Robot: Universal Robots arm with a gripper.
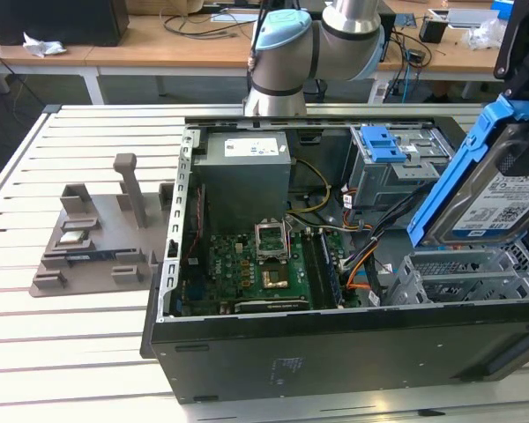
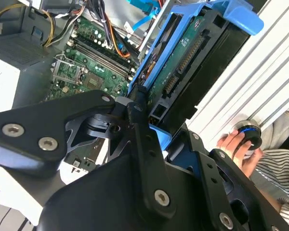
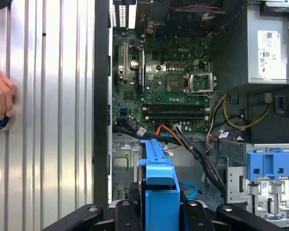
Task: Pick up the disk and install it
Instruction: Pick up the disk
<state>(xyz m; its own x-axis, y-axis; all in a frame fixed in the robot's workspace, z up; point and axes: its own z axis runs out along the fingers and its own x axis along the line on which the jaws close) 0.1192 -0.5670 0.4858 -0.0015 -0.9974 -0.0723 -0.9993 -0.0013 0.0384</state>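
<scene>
The jaws were clenched on the disk, its long axis tilted steeply upward; the silver drive cage sat just beneath it, inside the case.

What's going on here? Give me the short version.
The robot arm has its jaws shut on the disk, which sits in its blue bracket. The disk hangs tilted above the open computer case, over the metal drive cage at the exterior view's right, and is not yet seated. Beside the case, a person's hand rests on a round button on the slatted table.
</scene>
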